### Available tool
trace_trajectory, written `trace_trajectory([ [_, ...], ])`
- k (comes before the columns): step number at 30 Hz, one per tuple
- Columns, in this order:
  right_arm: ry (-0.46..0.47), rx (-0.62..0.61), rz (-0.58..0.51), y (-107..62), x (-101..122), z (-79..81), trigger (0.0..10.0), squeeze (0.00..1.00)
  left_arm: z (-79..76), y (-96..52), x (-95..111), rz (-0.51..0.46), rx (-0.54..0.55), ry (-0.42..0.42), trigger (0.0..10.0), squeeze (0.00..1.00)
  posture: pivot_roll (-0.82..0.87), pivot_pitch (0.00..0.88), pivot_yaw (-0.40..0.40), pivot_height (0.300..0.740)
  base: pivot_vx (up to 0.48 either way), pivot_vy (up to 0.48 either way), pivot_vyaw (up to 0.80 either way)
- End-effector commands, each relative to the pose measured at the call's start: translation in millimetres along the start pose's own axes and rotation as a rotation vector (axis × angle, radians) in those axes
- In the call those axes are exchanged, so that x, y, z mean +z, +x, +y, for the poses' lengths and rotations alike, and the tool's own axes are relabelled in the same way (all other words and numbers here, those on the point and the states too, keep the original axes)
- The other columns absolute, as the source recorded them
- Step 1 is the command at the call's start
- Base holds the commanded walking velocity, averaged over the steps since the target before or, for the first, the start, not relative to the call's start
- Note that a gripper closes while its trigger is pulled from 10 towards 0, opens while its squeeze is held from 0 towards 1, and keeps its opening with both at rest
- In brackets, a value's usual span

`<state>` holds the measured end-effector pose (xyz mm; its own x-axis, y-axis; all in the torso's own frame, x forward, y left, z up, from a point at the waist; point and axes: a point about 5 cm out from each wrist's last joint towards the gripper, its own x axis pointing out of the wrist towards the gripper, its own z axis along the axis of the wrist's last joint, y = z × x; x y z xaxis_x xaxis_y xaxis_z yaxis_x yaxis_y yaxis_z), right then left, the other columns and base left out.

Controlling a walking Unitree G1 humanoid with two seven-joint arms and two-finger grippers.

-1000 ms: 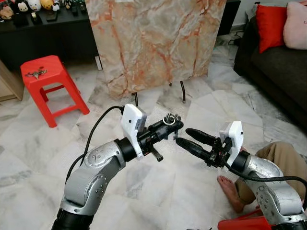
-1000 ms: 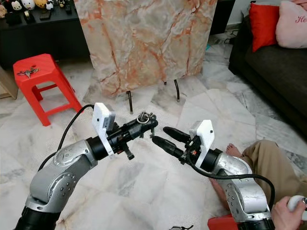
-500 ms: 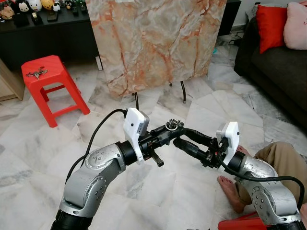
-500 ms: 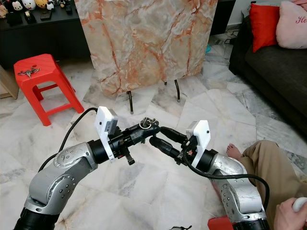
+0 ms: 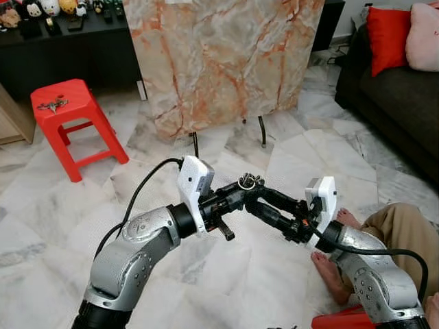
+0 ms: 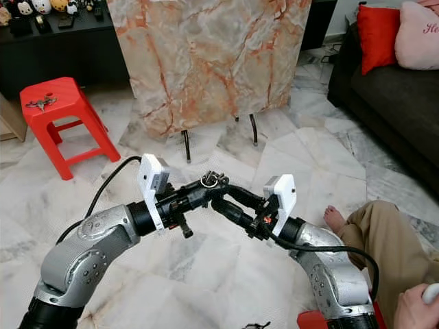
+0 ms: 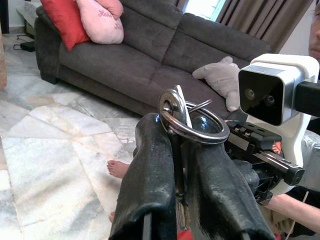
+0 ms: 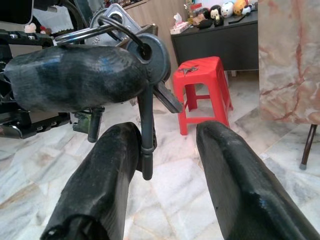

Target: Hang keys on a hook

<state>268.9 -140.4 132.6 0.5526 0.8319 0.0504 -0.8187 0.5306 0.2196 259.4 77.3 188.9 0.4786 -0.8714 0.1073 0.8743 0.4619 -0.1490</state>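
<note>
Both grippers met mid-air over the floor, keys between them.
Left gripper (image 5: 240, 195) had its jaws clamped on the keys (image 5: 247, 181), ring poking above the tips; right gripper (image 5: 255, 202) was touching them, jaws spread either side of the hanging key. Beyond stood a marble slab (image 5: 219, 62) and a red stool (image 5: 68, 113) carrying another key bunch (image 5: 51, 105).

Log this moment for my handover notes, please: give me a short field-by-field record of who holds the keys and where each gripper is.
keys: bunch on a ring, held above the marble floor
left gripper: shut on the keys
right gripper: open, fingertips at the keys, one finger beside a hanging key
hook: cannot tell
nearby: red stool with another key bunch on top; a person's foot
</note>
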Motion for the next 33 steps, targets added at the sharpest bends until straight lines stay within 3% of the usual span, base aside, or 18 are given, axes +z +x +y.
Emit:
trace_trajectory([
  [1, 0.037, -0.022, 0.021, -1.5, -7.0, -1.8, 10.0, 0.0, -18.6, 7.1, 10.5, -0.053, -0.124, 0.006, 10.0, 0.0, -0.15, 0.126, -0.02, 0.727, 0.0, 0.0, 0.0],
  [8, 0.103, 0.036, -0.002, -4.8, -5.5, 3.8, 10.0, 0.0, -18.3, 7.9, 20.2, -0.11, -0.128, -0.023, 10.0, 0.0, -0.15, 0.126, -0.021, 0.727, 0.0, 0.0, 0.0],
  [23, 0.137, 0.104, 0.026, -15.0, -8.5, 13.5, 10.0, 0.0, -14.1, 8.5, 40.4, -0.225, -0.127, -0.068, 10.0, 0.0, -0.15, 0.127, -0.02, 0.727, 0.0, 0.0, 0.0],
  [33, 0.158, 0.156, 0.032, -16.8, -9.9, 21.1, 10.0, 0.0, -15.2, 11.8, 36.5, -0.213, -0.127, -0.071, 10.0, 0.0, -0.15, 0.129, -0.021, 0.727, 0.0, 0.0, 0.0],
])
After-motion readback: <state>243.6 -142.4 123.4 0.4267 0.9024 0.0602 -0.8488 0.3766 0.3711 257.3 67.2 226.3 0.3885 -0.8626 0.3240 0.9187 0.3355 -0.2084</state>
